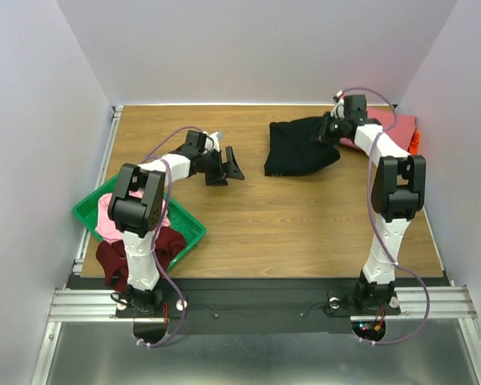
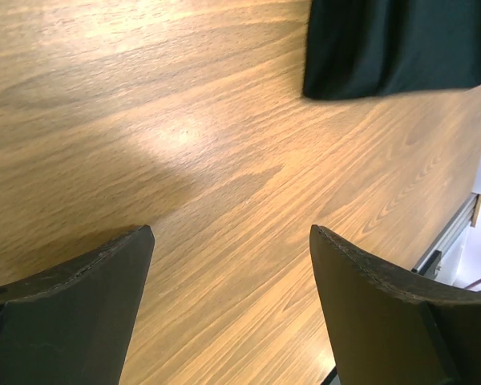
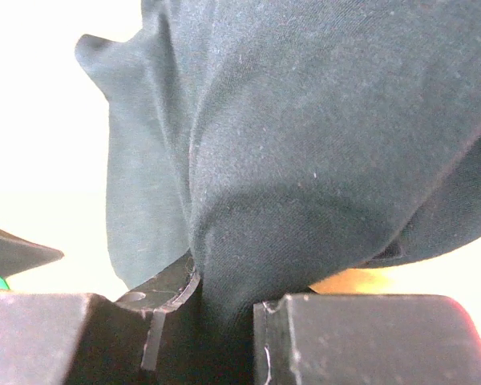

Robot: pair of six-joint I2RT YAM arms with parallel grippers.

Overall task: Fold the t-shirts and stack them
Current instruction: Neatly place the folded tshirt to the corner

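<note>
A black t-shirt [image 1: 298, 151] lies folded into a rough square on the wooden table [image 1: 305, 224], right of centre at the back, with its right side lifted. My right gripper [image 1: 327, 131] is shut on its right edge, and the right wrist view shows a fold of the black t-shirt [image 3: 305, 144] pinched in that gripper [image 3: 224, 309]. My left gripper [image 1: 228, 169] hovers open to the left of the shirt, apart from it. In the left wrist view that gripper [image 2: 231, 233] has only bare wood between its fingers, and a corner of the black t-shirt [image 2: 393, 44] shows at the top right.
A green tray [image 1: 191, 228] at the near left holds a light pink t-shirt [image 1: 107, 216]. A dark maroon t-shirt [image 1: 114, 261] hangs over the tray's front. Coral-pink cloth [image 1: 397, 124] and a bit of orange cloth [image 1: 414, 143] lie at the back right corner by the wall.
</note>
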